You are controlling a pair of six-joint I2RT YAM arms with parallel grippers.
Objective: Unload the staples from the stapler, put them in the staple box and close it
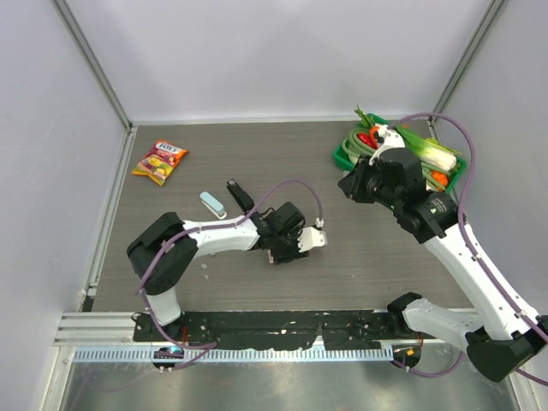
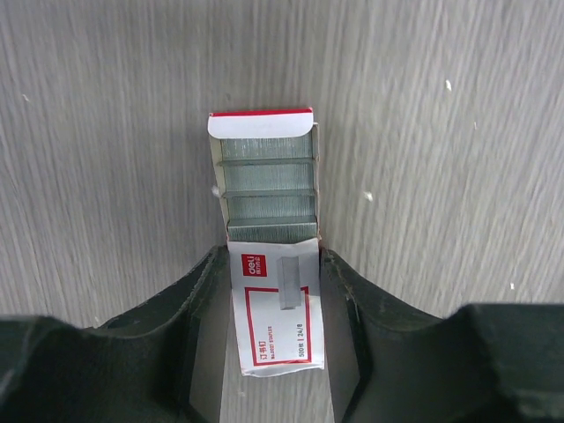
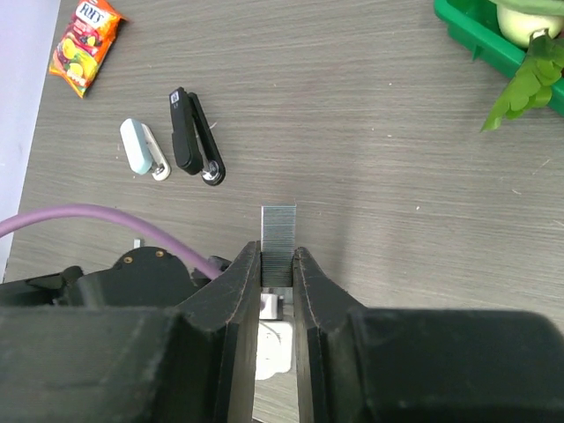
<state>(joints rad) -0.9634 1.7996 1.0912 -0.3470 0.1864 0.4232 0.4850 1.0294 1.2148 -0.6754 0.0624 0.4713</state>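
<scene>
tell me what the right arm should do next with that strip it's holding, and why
Probably carry the strip over to the open staple box and lower it in. The right end effector is clamped on a strip of staples, while the left end effector grips the box's sleeve with its tray slid out. The stapler lies off to the side, untouched.

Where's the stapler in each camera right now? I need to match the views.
Top external: two staplers left of centre, a pale one with a black one beside it, down-right of the snack bag.
Left wrist: not in view; only the staple box shows.
Right wrist: pale stapler upper left, black one to its right.
Shared landmark: the snack bag, top-left in both those views.
</scene>
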